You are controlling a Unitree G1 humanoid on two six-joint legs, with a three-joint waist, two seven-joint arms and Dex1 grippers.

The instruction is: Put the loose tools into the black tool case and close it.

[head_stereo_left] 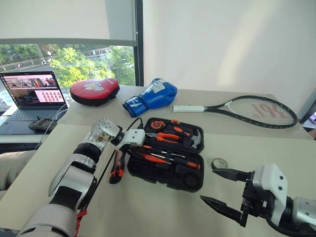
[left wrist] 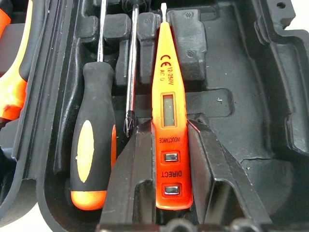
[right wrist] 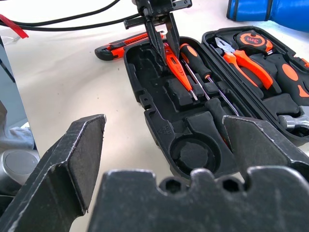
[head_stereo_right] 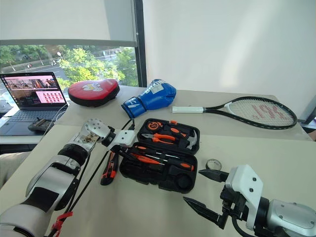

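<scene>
Two robot arms reach over a beige table [head_stereo_left: 276, 148] where the black tool case [head_stereo_left: 168, 158] lies open at the centre. The left gripper [left wrist: 166, 159] is clamped on the slim orange tester screwdriver [left wrist: 169, 106], holding it over the case's near half — beside two screwdrivers [left wrist: 94, 145] already in their recesses. The right gripper [head_stereo_left: 219, 187] hovers near and right with fingers wide apart, holding nothing — the utility knife [head_stereo_left: 116, 168] lies just left of the case, the tape roll [head_stereo_left: 219, 163] just right.
</scene>
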